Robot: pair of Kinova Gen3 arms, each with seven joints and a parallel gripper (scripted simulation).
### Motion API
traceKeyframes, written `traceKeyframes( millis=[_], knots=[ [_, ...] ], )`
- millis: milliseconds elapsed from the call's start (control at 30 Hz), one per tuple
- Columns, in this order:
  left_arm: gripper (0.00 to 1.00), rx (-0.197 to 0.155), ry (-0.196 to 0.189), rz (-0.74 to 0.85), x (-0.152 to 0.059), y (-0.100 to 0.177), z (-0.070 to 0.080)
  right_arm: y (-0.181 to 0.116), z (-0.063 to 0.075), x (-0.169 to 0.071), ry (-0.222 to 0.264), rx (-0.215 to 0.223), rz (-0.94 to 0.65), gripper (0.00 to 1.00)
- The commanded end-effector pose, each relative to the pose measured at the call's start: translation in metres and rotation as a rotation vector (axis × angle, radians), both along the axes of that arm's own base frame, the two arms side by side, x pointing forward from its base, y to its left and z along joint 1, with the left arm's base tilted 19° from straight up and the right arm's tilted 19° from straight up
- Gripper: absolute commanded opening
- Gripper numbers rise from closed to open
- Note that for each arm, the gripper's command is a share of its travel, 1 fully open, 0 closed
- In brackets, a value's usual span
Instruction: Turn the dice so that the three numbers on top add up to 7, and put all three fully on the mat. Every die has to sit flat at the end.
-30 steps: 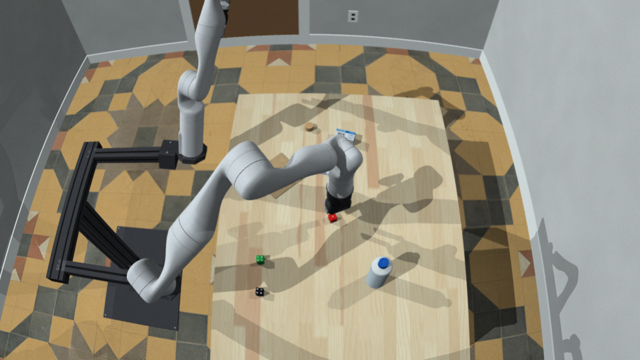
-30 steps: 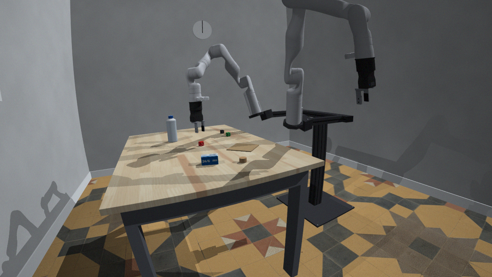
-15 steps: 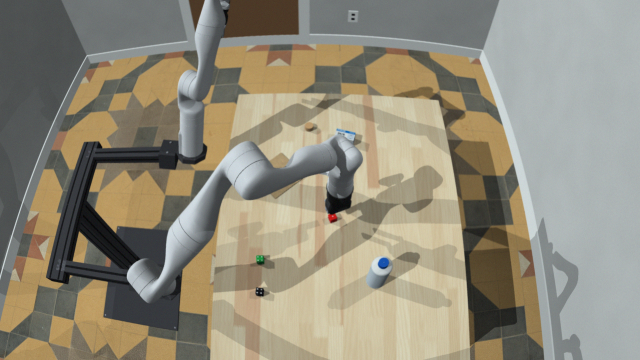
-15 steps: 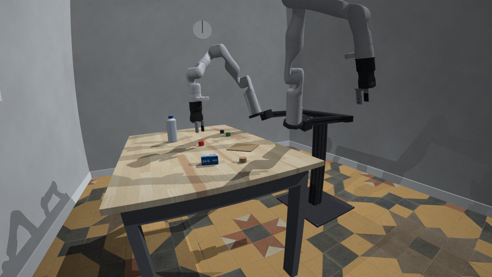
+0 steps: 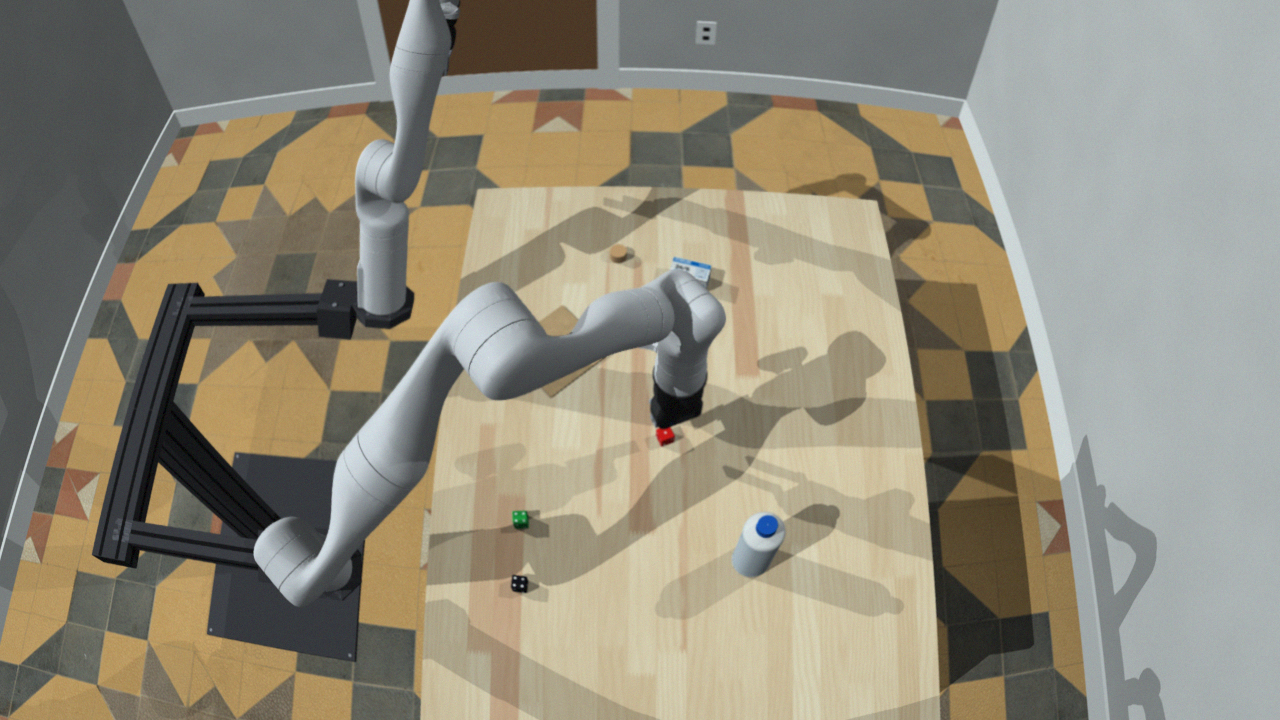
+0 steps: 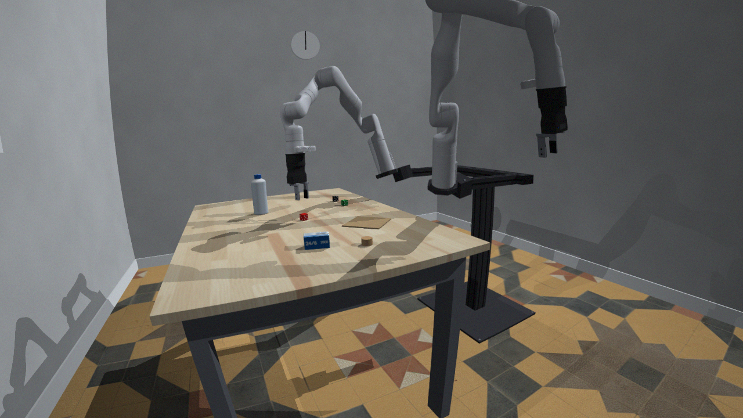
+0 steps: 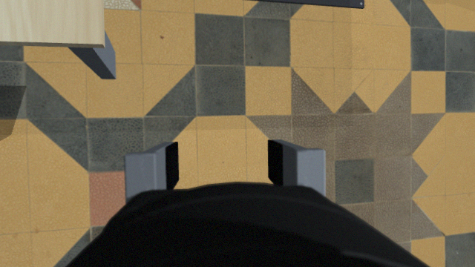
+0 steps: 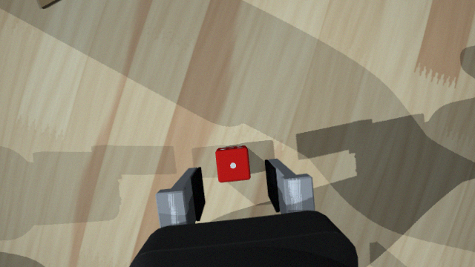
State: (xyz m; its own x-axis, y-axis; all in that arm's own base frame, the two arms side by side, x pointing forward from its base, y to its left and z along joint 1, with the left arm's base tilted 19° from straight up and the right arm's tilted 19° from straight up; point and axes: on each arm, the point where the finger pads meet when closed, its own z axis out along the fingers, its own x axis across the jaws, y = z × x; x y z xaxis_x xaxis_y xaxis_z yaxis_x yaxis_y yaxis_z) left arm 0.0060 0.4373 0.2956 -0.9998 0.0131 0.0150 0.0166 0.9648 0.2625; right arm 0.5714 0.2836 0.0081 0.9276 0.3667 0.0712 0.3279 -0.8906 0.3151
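One white pip faces up on the red die (image 5: 665, 436) (image 6: 303, 216) (image 8: 233, 165), flat on the counter (image 5: 805, 662) (image 6: 233, 259) (image 8: 334, 22) below the right jaws (image 6: 302, 191), parted and holding nothing (a cube, so no long axis); the left jaws (image 6: 547, 145) gape wide.

Right gripper: finger spacing reduced.
Compared with the view taken one second earlier, the two fingers of the right gripper (image 5: 666, 424) (image 6: 302, 198) (image 8: 235, 189) have been brought slightly closer together. The gap has been narrowed from both sides, as seen in the exterior view, and the fingers are now held partly open, with a space left between them.
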Motion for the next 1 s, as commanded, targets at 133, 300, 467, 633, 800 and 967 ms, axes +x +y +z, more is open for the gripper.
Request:
traceKeyframes(
  millis=[133, 300, 467, 633, 800, 967],
  knots=[
    [1.00, 0.002, 0.000, 0.000, 0.000, 0.000, 0.001, 0.001, 0.001, 0.000, -0.002, 0.002, 0.001, 0.79],
    [1.00, 0.002, 0.000, 0.000, 0.000, 0.000, 0.001, 0.001, 0.001, 0.001, -0.002, 0.002, 0.001, 0.79],
    [1.00, 0.002, 0.000, 0.000, 0.000, 0.000, 0.001, 0.000, -0.001, 0.001, -0.002, 0.002, 0.001, 0.79],
    [1.00, 0.002, 0.000, 0.000, 0.000, 0.000, 0.001, -0.001, -0.005, 0.001, -0.002, 0.002, 0.002, 0.79],
    [1.00, 0.002, 0.000, 0.000, 0.000, 0.000, 0.001, -0.002, -0.011, 0.002, -0.002, 0.002, 0.002, 0.79],
    [1.00, 0.002, 0.000, 0.000, 0.000, 0.000, 0.001, -0.004, -0.015, 0.003, -0.002, 0.002, 0.002, 0.79]
  ],
)
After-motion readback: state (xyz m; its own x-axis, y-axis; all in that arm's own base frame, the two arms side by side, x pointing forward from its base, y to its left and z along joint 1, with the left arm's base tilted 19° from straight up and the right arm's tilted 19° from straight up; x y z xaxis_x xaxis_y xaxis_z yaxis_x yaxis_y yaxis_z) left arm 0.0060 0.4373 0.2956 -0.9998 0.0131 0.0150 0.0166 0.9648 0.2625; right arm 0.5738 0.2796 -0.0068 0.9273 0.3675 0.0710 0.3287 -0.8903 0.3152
